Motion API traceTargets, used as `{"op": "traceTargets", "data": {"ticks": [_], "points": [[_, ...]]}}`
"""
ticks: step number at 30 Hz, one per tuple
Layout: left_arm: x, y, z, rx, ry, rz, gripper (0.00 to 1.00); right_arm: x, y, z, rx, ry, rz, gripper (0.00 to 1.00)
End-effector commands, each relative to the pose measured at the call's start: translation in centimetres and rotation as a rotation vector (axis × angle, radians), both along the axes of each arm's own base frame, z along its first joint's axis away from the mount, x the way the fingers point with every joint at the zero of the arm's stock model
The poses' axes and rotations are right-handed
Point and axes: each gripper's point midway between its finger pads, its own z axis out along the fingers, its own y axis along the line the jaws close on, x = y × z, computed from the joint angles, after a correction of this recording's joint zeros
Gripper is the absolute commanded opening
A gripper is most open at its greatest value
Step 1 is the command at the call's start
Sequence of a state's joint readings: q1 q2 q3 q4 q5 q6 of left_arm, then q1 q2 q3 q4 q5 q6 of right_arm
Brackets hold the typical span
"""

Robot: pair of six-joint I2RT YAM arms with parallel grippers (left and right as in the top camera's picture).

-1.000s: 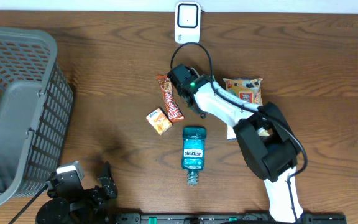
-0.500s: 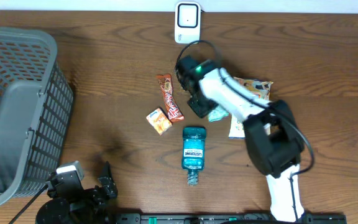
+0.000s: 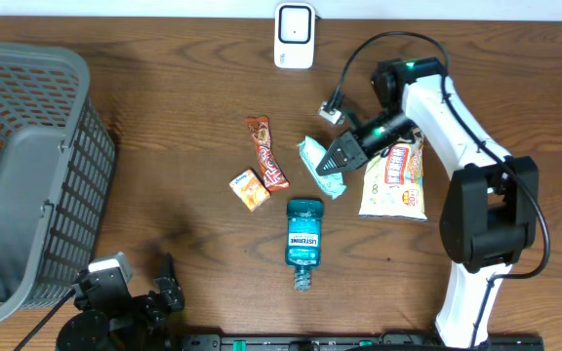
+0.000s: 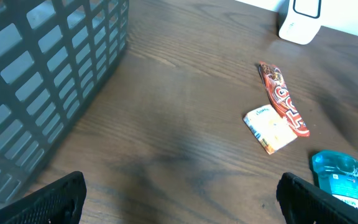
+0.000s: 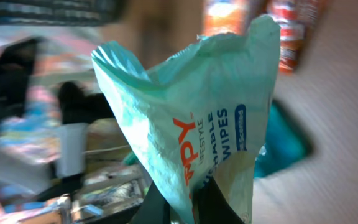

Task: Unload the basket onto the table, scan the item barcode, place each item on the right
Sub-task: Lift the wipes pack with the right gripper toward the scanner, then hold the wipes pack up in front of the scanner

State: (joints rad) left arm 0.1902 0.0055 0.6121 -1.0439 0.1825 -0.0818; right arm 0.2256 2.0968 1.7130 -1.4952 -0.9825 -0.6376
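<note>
Your right gripper [image 3: 335, 163] pinches the wipes pack [image 3: 310, 154]; your left gripper [image 4: 185, 200] gapes idle. Pickup looks done; next, show its barcode to the scanner [image 3: 294, 34] at twelve o'clock.

Overhead looks straight down on the table [image 3: 183, 88]; the left wrist skims low past the same basket [image 4: 61, 68], the right wrist crowds the same wipes pack [image 5: 210, 112].

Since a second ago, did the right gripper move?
Yes. The right gripper moved upward, still near the red candy bar it hovered beside, and now pinches the teal wipes pack.
</note>
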Motion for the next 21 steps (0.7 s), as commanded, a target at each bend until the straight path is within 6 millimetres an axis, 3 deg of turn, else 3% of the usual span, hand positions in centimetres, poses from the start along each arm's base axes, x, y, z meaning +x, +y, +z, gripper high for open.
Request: {"op": "traceTargets", "data": {"ticks": [1, 4, 10, 13, 16, 21], "points": [[0.0, -0.1, 0.0, -0.012, -0.002, -0.002, 0.98, -0.1, 1.8, 4.4, 0.316, -0.112, 0.021, 0.01], [0.0, -0.1, 0.0, -0.011, -0.002, -0.002, 0.98, -1.0, 2.1, 5.7, 0.399, -0.156, 0.050, 0.01], [0.0, -0.1, 0.0, -0.011, -0.002, -0.003, 0.98, -2.4, 3.1, 6.0, 0.491, -0.331, 0.180, 0.01], [0.0, -0.1, 0.0, -0.011, -0.001, -0.003, 0.98, -2.3, 4.2, 7.3, 0.573, -0.344, 0.145, 0.01], [0.0, -0.1, 0.0, -0.011, -0.002, -0.003, 0.98, -1.1, 5.0, 9.8, 0.627, -0.123, -0.031, 0.01], [0.0, -0.1, 0.0, -0.012, -0.002, -0.002, 0.98, -1.3, 4.7, 9.2, 0.375, 0.440, -0.199, 0.02]]}}
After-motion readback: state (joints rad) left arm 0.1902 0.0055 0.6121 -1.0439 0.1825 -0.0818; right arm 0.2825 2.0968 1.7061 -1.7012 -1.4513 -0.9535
